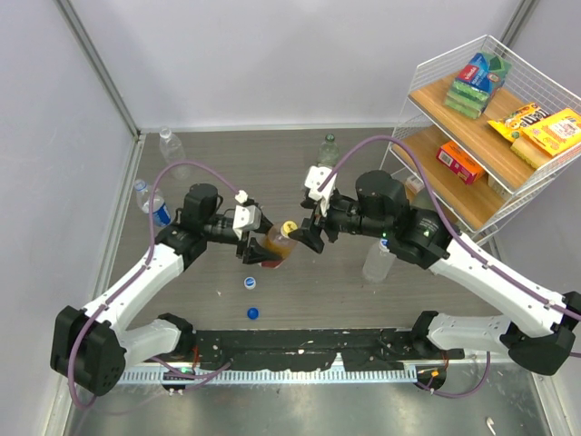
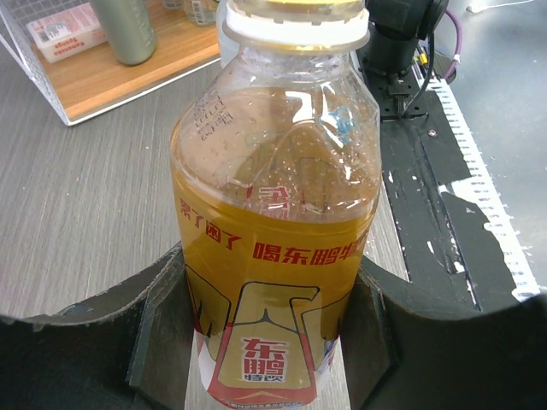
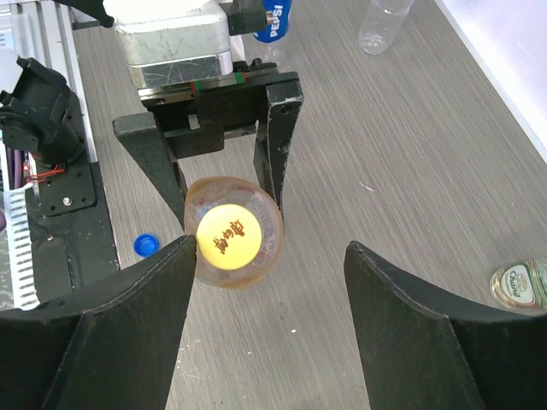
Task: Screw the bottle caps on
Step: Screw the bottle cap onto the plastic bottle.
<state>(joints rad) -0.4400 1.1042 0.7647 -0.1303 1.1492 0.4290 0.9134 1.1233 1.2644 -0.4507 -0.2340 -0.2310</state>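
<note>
Two clear colourless plastic bottles (image 1: 377,259), one green bottle, one blue-labelled clear bottle (image 1: 154,207), one amber red-labelled bottle (image 1: 278,247), one yellow round screw cap (image 1: 289,227), one dark blue cap (image 1: 253,313), one white-and-blue cap (image 1: 249,282)

The work surface is a table (image 1: 236,163) with a grey wood-grain top. Plain pale walls enclose it: a back wall (image 1: 300,54) on the far side and a left wall (image 1: 45,136), meeting at a grey corner post (image 1: 100,68). At far right stands a white wire rack (image 1: 458,202) with two wooden shelves (image 1: 438,98), both carrying snack boxes (image 1: 479,77). A black mat (image 1: 309,350) lines the near edge. Lighting is even and diffuse.
</note>
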